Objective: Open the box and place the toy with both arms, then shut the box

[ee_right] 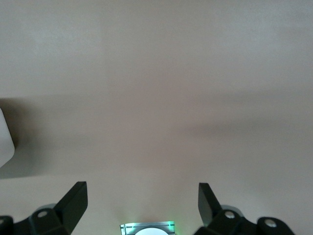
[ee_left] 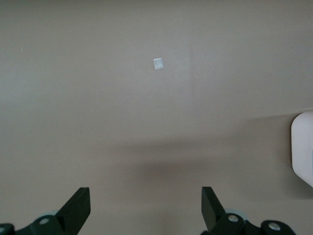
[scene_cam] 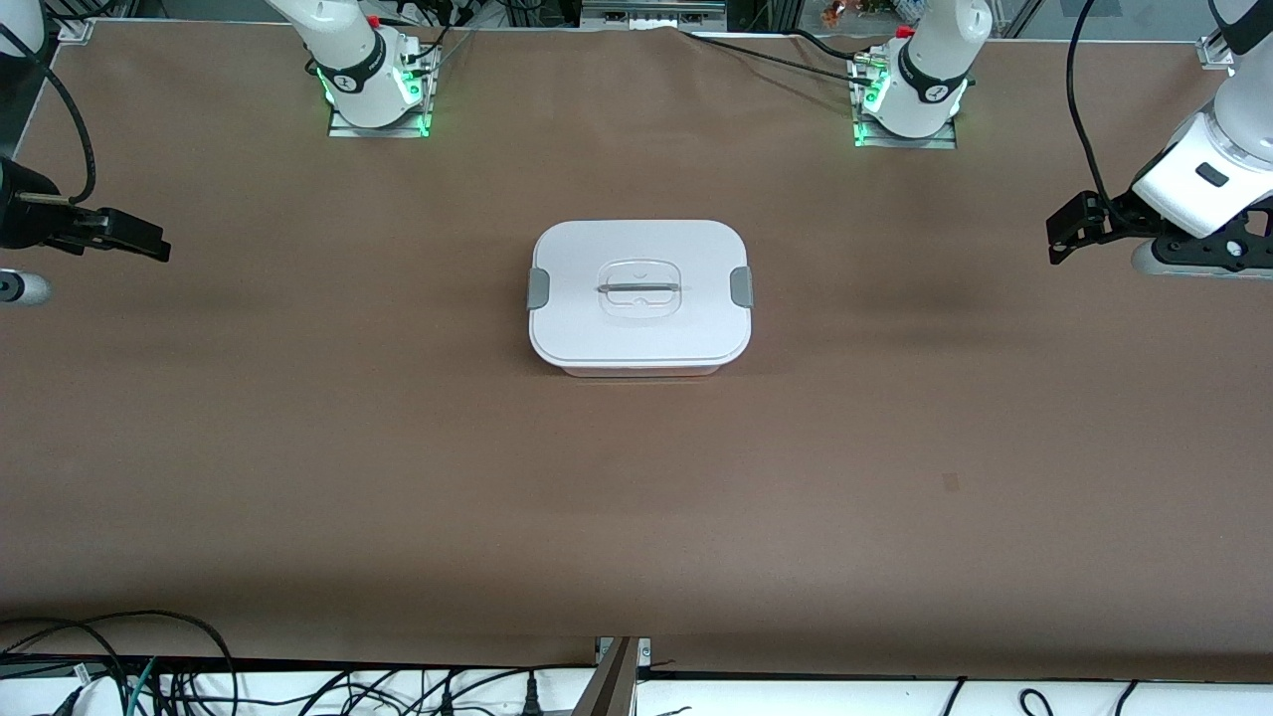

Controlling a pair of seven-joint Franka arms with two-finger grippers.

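The box sits shut in the middle of the brown table, its white lid on, a grey clip at each end and the clear handle lying flat in its recess. The toy is out of view. My left gripper hangs open over bare table toward the left arm's end, well apart from the box. My right gripper hangs open toward the right arm's end. In the left wrist view the left gripper holds nothing and a box corner shows. In the right wrist view the right gripper is empty too, with a box corner.
Both arm bases glow green along the table edge farthest from the front camera. A small square mark lies on the table nearer the front camera, toward the left arm's end. Cables run below the near edge.
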